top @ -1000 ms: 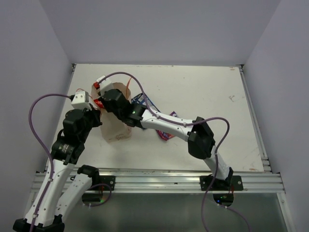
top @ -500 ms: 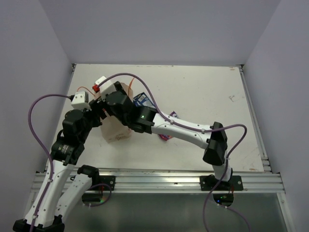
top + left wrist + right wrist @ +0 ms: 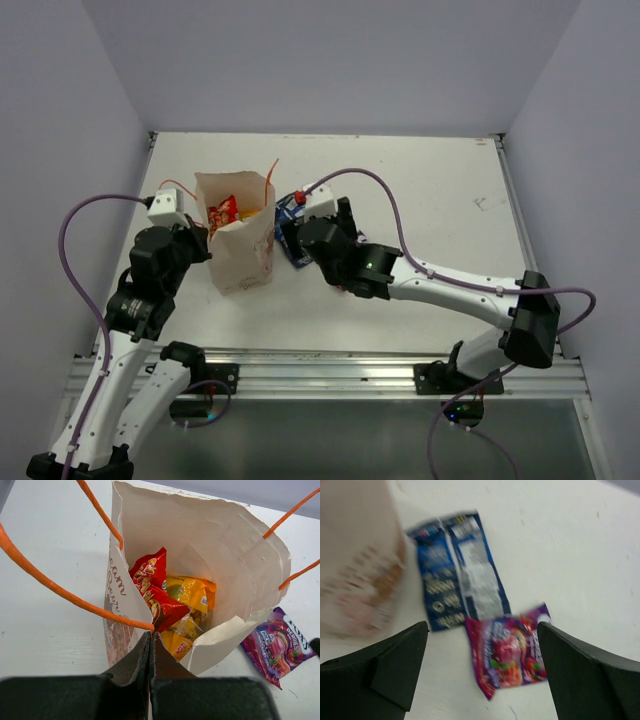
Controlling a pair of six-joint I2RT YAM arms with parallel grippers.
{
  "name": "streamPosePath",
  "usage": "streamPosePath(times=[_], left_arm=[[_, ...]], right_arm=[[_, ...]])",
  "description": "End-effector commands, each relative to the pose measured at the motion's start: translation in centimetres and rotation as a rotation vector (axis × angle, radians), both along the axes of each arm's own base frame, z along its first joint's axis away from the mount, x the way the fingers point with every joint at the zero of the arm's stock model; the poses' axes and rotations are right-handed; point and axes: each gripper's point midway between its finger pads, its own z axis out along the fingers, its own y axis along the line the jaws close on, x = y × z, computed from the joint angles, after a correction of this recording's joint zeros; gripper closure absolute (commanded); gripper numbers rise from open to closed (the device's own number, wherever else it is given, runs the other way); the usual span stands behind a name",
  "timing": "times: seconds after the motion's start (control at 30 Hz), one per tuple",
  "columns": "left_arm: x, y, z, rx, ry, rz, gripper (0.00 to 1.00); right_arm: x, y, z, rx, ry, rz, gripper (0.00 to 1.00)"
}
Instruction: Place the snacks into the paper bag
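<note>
Withdrawing from the paper bag [image 3: 245, 262], red packet [image 3: 155, 587] now inside, my right tool [image 3: 481, 630] hangs wide, empty, over the blue packet [image 3: 455, 570] and purple packet [image 3: 507, 650] on the bench [image 3: 420, 190]. Left tool [image 3: 151, 636] pinches the bag rim.

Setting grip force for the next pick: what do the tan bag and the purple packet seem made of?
Pale tan upright bag: matte paper, its rim creased and ragged. Purple-pink flat packet: thin glossy film, likely plastic or foil, its printed face catching light.
</note>
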Motion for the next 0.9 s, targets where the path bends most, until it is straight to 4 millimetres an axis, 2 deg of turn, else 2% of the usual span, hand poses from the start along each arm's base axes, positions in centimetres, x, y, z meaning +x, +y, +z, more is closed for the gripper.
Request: streamPosePath(times=[0.0, 0.07, 0.23, 0.3, 0.33, 0.43, 0.57, 0.63, 0.77, 0.83, 0.87], left_arm=[[0.6, -0.3, 1.0, 0.008, -0.042, -0.016, 1.00], [0.6, -0.3, 1.0, 0.008, -0.039, -0.017, 1.00], [0.5, -0.2, 1.0, 0.007, -0.040, -0.014, 1.00], [0.5, -0.2, 1.0, 0.008, -0.039, -0.011, 1.00], [0.5, -0.1, 1.0, 0.008, -0.041, -0.009, 1.00], [0.5, -0.2, 1.0, 0.009, -0.039, -0.013, 1.00], [0.5, -0.2, 1.0, 0.009, -0.039, -0.013, 1.00], [0.5, -0.2, 1.0, 0.010, -0.039, -0.011, 1.00], [0.5, -0.2, 1.0, 0.009, -0.042, -0.013, 1.00], [0.5, -0.2, 1.0, 0.009, -0.041, -0.014, 1.00], [0.5, -0.2, 1.0, 0.008, -0.042, -0.014, 1.00]], right_arm=[[0.6, -4.2, -8.6, -0.043, 0.151, -0.152, 0.05], [1.4, -5.2, -10.7, -0.029, 0.179, -0.174, 0.05], [3.6, -5.2, -14.8, -0.048, 0.223, -0.202, 0.05], [3.8, -4.6, -16.2, -0.041, 0.253, -0.190, 0.05], [4.1, -4.7, -17.7, -0.056, 0.277, -0.197, 0.05], [4.4, -4.4, -20.5, -0.047, 0.338, -0.188, 0.05], [4.2, -4.5, -23.1, -0.049, 0.411, -0.190, 0.06], [4.0, -4.7, -23.7, -0.065, 0.436, -0.193, 0.09], [3.5, -5.4, -24.2, -0.100, 0.458, -0.208, 0.39], [3.4, -5.9, -23.9, -0.115, 0.454, -0.216, 0.77], [3.5, -6.1, -23.6, -0.117, 0.445, -0.225, 0.83]])
